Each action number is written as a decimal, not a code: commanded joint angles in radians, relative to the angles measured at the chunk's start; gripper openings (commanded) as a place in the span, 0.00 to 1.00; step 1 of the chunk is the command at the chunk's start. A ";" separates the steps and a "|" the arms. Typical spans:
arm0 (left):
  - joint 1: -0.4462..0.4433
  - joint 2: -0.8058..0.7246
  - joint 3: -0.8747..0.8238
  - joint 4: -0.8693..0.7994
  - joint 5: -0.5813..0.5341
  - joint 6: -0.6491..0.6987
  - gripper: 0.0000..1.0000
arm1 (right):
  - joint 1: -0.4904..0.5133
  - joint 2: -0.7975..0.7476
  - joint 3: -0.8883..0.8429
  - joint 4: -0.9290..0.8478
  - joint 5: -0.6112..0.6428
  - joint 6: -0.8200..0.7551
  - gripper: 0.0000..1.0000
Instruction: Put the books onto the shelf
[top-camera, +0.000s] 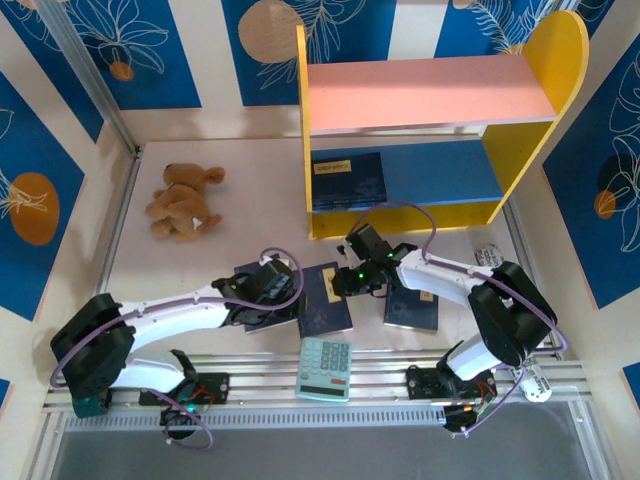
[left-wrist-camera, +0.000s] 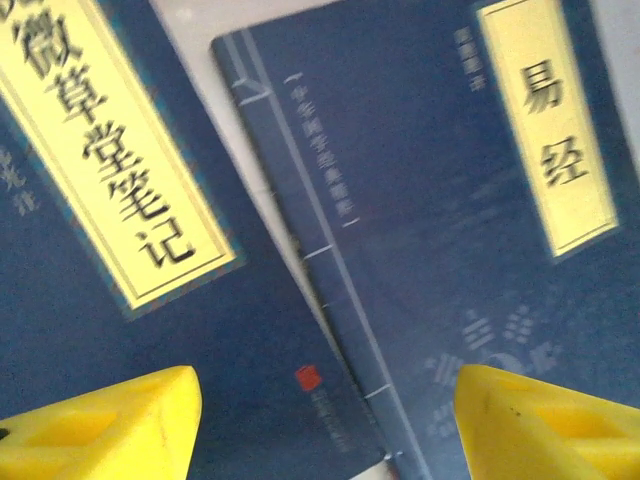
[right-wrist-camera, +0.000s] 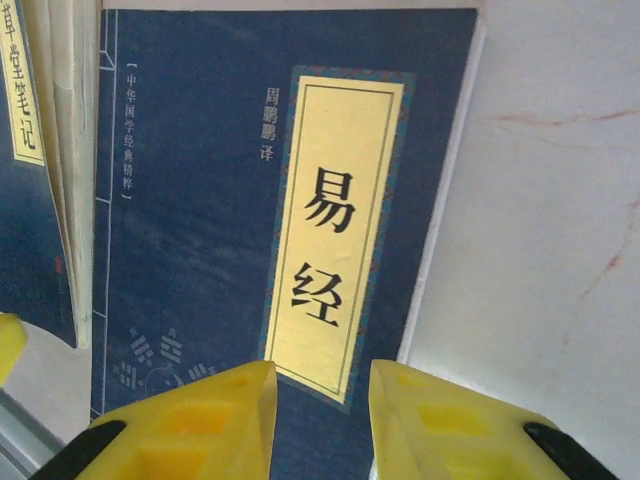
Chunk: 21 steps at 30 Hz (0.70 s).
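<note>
The shelf (top-camera: 420, 95) stands at the back of the table (top-camera: 230, 240). One book (top-camera: 345, 180) lies on its blue lower board (top-camera: 440, 170). Three more books lie flat on the table in front of the shelf: a left book (left-wrist-camera: 120, 300), a middle book (right-wrist-camera: 200, 200) and a right book (top-camera: 412, 312). A green calculator (top-camera: 325, 368) sits farther from the shelf than they do.

The left gripper (left-wrist-camera: 325, 410) hangs over the spot where the left and middle books meet. Its jaws are wide apart and hold nothing. The right gripper (right-wrist-camera: 320, 400) hangs over the middle book. Its jaws are only a little apart, with nothing between them.

Here is what could go wrong. The books are thin and flat, so the fingers may slide over a cover and just push the book away. The left jaws sit across two books and might catch both. Both arms are close together in front of the shelf, so they could bump. A book carried crooked could hit the shelf's board, or knock the book lying there.
</note>
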 joint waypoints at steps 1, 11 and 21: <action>0.002 -0.002 -0.029 0.022 -0.025 -0.040 0.68 | 0.022 0.024 0.006 0.026 0.040 0.033 0.31; 0.085 0.022 -0.062 0.001 -0.024 -0.008 0.69 | 0.057 0.065 0.030 0.015 0.073 0.049 0.31; 0.111 -0.046 -0.013 -0.093 -0.042 0.048 0.69 | 0.075 0.058 0.060 -0.023 0.119 0.045 0.34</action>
